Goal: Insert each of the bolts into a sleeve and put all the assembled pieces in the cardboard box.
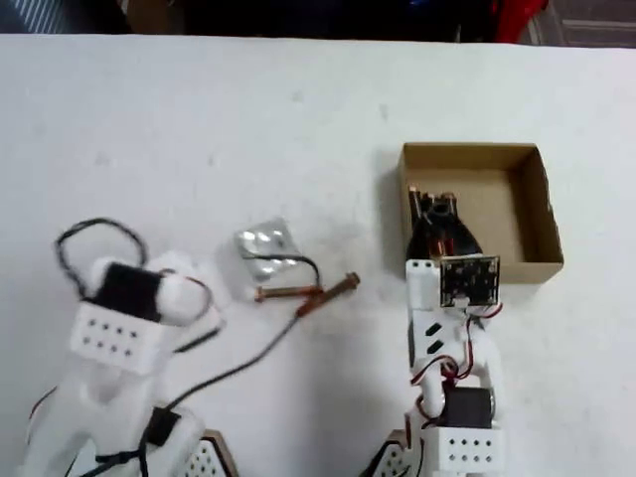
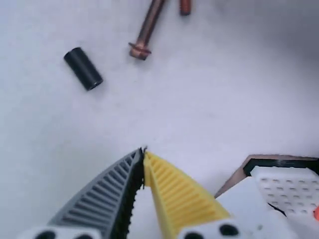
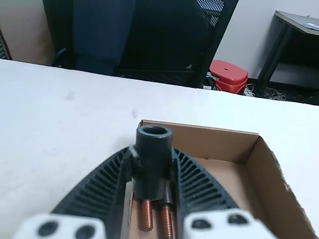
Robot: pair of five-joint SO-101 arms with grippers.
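— Holding anything, is the right gripper [image 3: 152, 155]?

— Yes. Its black ribbed fingers [image 3: 107, 184] are clamping a dark sleeve [image 3: 149, 172] that is standing upright between them, with its open bore facing up. Two threaded copper ends are showing just under the sleeve. I cannot tell whether both are sitting in it.

— And where is that hanging?

— In the high view the right gripper [image 1: 437, 224] is hanging over the cardboard box [image 1: 532, 214], at the side nearest its own arm.

— How is the left gripper [image 2: 143, 151] looking?

— Its grey and yellow fingers are meeting at the tips and pinching nothing. It is hanging over bare white table [image 2: 239, 99].

— What is lying beyond it?

— A black sleeve [image 2: 83, 68] is lying on its side, well apart from the tips. Near that, but not touching it, a copper flanged bolt [image 2: 147, 30] is lying with its head towards the left gripper. The end of a second bolt [image 2: 185, 6] is showing just beside it.

— Anything more from above?

— The two bolts are lying in a V between the arms, touching near one end. The left arm's shiny camera board is hanging just beyond them, and a black cable [image 1: 248, 353] is running past them.
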